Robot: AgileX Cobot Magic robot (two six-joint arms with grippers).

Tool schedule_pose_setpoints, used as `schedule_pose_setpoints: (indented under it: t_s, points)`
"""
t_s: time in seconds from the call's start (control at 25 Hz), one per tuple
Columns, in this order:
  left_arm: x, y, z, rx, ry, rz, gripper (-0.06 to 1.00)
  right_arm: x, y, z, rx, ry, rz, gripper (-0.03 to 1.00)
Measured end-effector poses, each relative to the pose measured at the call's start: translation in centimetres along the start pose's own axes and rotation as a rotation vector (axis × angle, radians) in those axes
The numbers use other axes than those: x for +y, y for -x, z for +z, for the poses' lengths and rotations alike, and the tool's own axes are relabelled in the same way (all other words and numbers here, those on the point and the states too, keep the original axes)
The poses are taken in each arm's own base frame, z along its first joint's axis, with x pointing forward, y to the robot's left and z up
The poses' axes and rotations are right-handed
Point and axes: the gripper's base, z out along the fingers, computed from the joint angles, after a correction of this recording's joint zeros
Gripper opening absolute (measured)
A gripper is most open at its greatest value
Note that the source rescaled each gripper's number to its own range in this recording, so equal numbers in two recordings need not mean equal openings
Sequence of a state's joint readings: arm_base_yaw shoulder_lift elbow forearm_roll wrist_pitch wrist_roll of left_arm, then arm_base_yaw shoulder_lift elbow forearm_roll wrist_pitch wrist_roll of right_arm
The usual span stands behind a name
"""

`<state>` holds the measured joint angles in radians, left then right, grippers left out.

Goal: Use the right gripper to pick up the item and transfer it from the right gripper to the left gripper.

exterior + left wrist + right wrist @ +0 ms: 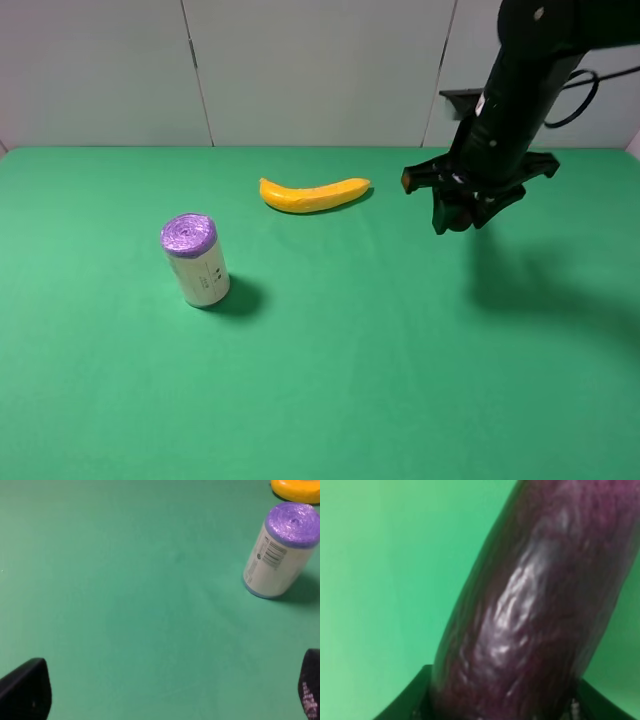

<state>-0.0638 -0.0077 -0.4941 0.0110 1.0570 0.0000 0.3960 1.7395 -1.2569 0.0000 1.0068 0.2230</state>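
My right gripper [460, 208] hangs above the green table at the back right and is shut on the item. The item is a glossy dark purple eggplant [535, 610] that fills the right wrist view between the black fingers [415, 697]. In the high view the eggplant [425, 176] is mostly hidden by the gripper, only a dark bulge showing below the fingers. My left gripper [170, 695] is open and empty, its two black fingertips [25, 690] well above bare table. It is out of the high view.
A yellow banana [313, 194] lies at the back centre, left of the right gripper. A cream cylinder roll with a purple top [195, 260] stands at mid-left and also shows in the left wrist view [280, 550]. The green table [380, 380] has a white wall behind it.
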Motion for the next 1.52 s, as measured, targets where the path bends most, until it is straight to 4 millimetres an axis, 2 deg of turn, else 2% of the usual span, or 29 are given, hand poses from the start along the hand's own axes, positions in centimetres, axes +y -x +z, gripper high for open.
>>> schedule_pose_setpoints:
  t_s: [0.44,0.6,0.88,1.24,1.36,1.52]
  points:
    - [0.0,0.0,0.0,0.000,0.000,0.000,0.99,0.1,-2.9,-7.4,-0.099,0.101,-0.154,0.01]
    - [0.0,0.0,0.0,0.000,0.000,0.000,0.99,0.7,-4.0,-9.0,-0.109,0.187,-0.238,0.01]
    - [0.0,0.0,0.0,0.000,0.000,0.000,0.99,1.6,-4.7,-9.5,-0.076,0.297,-0.360,0.01]
    - [0.0,0.0,0.0,0.000,0.004,0.002,0.99,2.0,-4.9,-9.5,-0.089,0.308,-0.491,0.01]
    - [0.0,0.0,0.0,0.000,0.005,0.002,0.99,3.3,-5.4,-9.4,-0.090,0.279,-0.646,0.01]
    - [0.1,0.0,0.0,0.000,0.006,0.002,0.99,6.2,-6.9,-9.4,-0.084,0.220,-0.890,0.01]
